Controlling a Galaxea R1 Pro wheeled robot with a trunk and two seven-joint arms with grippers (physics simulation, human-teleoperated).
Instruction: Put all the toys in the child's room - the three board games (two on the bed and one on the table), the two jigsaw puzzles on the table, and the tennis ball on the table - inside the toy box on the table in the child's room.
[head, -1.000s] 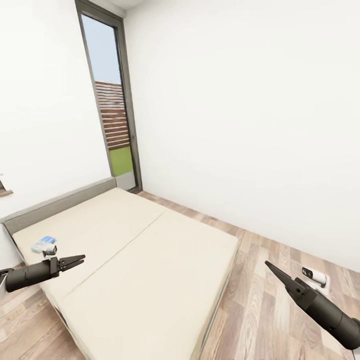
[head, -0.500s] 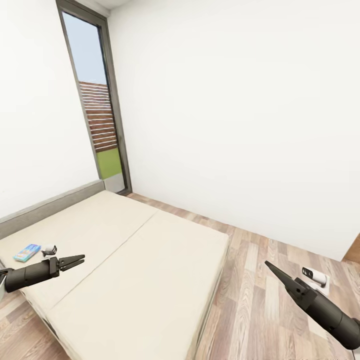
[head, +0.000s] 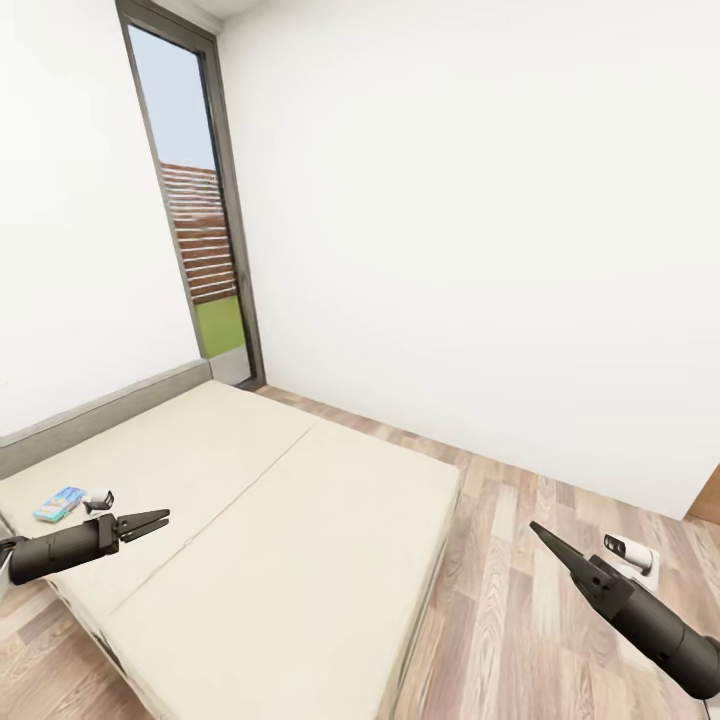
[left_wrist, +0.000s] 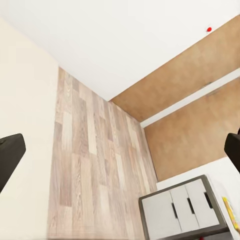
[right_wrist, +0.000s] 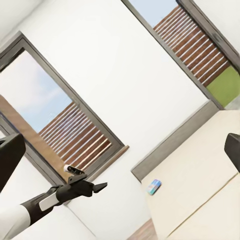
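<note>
A flat blue board game (head: 58, 503), a thin rectangular box with a printed lid, lies on the bed (head: 300, 530) near its grey headboard, just beyond the left pincer (head: 150, 521) and a little to its outer side. In the right wrist view the same box (right_wrist: 154, 186) shows as a small pale blue slab on the mattress edge. The bed is low and wide, its beige mattress smooth and matte with one straight seam down the middle, set in a grey frame.

The left pincer hangs above the near part of the mattress, its two slim dark fingers slightly parted at the tips and grasping nothing (it touches nothing either). The right pincer (head: 537, 530) floats over the floor beyond the bed's foot corner; its fingers are spread open, with nothing between them.

The floor (head: 540, 600) is wood-look planking in mixed pale brown and grey strips. Behind the bed stand plain white walls and a tall narrow window (head: 195, 200) in a dark frame, with slatted fencing and grass outside. In the left wrist view a grey cabinet with white drawers (left_wrist: 182, 210) stands on the planks by a brown panelled wall.
</note>
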